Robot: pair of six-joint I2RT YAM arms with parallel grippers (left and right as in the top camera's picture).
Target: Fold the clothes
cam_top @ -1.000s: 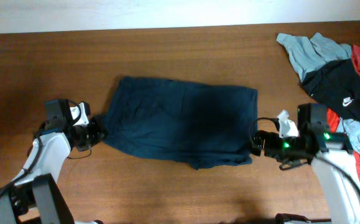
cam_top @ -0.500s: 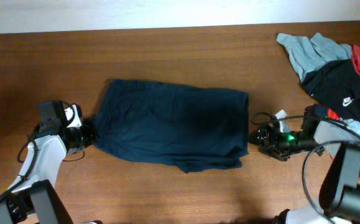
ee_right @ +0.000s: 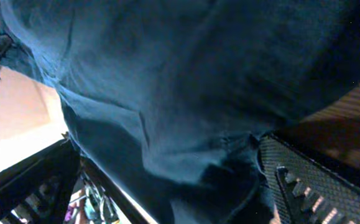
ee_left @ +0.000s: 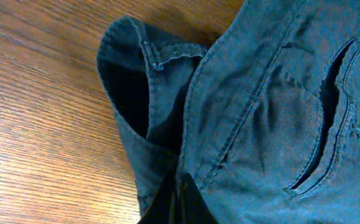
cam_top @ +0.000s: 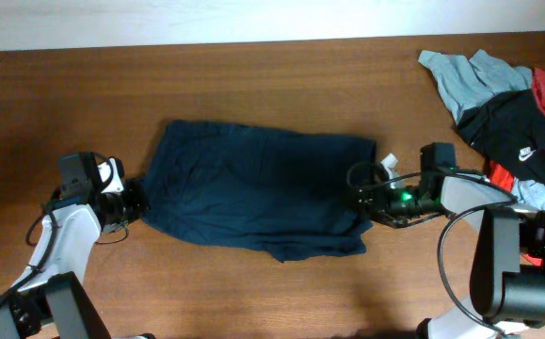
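Navy woven cloth, creased and seamed: the shorts (cam_top: 263, 193) are lying flat between my two grippers on the wood-grain table (cam_top: 253, 85). My left gripper (cam_top: 133, 201) is pinching their stitched edge tight. My right gripper (cam_top: 359, 196) is gaping wide, its ridged fingers (ee_right: 304, 180) straddling the opposite edge.

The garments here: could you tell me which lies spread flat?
The dark navy shorts, alone in the middle; the grey, black and red ones form a crumpled pile at the right edge.

Shorts (cam_top: 263, 188): matt navy woven cloth, stitched seams. Table (cam_top: 253, 85): smooth brown wood grain, slight sheen.
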